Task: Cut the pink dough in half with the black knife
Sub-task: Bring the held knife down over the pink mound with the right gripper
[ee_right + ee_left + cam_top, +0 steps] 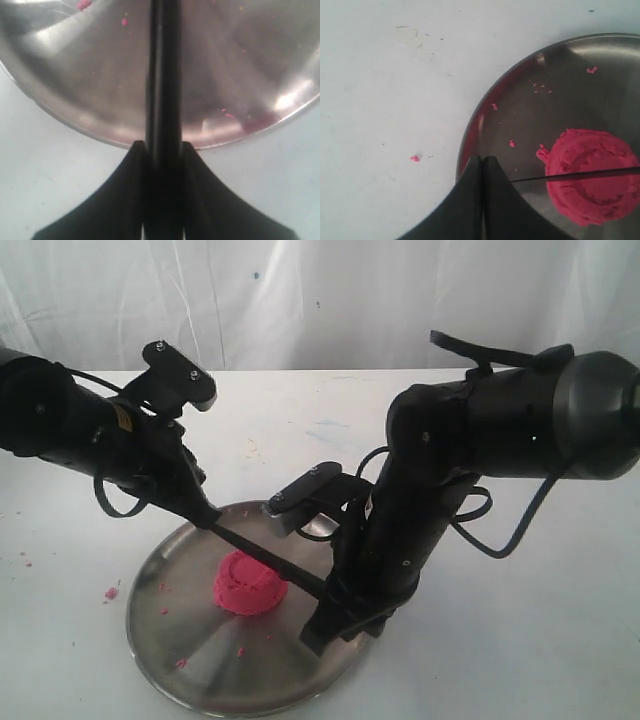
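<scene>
I hold the knife (262, 555) only by the handle. The right gripper (330, 597) is clamped on the handle. The left gripper (205, 513) has its fingers pressed together on nothing, by the blade tip as far as I can judge. The blade lies across the top of the dough (245, 592), which sits uncut at mid-plate (165, 585), lower centre of the frame.

Risks:
- Uneven descent of the right arm tilts the blade and gives uneven halves.
- The thin tip slips from the left pinch.
- Hard pressure skids the plate.
- Grainy dough sticks to the blade and lifts with it.
</scene>
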Robot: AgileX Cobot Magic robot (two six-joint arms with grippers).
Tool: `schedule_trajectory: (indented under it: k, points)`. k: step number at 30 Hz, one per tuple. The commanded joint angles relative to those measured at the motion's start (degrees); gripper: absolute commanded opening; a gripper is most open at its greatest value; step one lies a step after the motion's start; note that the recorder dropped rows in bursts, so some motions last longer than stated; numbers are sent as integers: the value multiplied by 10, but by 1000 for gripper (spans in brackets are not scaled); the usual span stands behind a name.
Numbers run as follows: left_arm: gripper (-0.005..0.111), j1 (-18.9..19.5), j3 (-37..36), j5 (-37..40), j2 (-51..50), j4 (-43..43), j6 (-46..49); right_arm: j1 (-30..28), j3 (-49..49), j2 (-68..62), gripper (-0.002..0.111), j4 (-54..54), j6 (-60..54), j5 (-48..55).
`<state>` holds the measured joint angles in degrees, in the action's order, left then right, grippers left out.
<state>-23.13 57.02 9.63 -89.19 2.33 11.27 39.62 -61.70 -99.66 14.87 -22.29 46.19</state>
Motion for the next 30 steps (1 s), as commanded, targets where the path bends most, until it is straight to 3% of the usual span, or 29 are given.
schedule_trajectory:
  k: [1, 30]
  points:
    - [0, -1, -4, -2, -12, -23, -11, 3, -5, 2, 0, -29, -5, 9]
    - [0, -5, -4, 2, -54, -124, -11, 3, -5, -26, 0, -29, -34, -13]
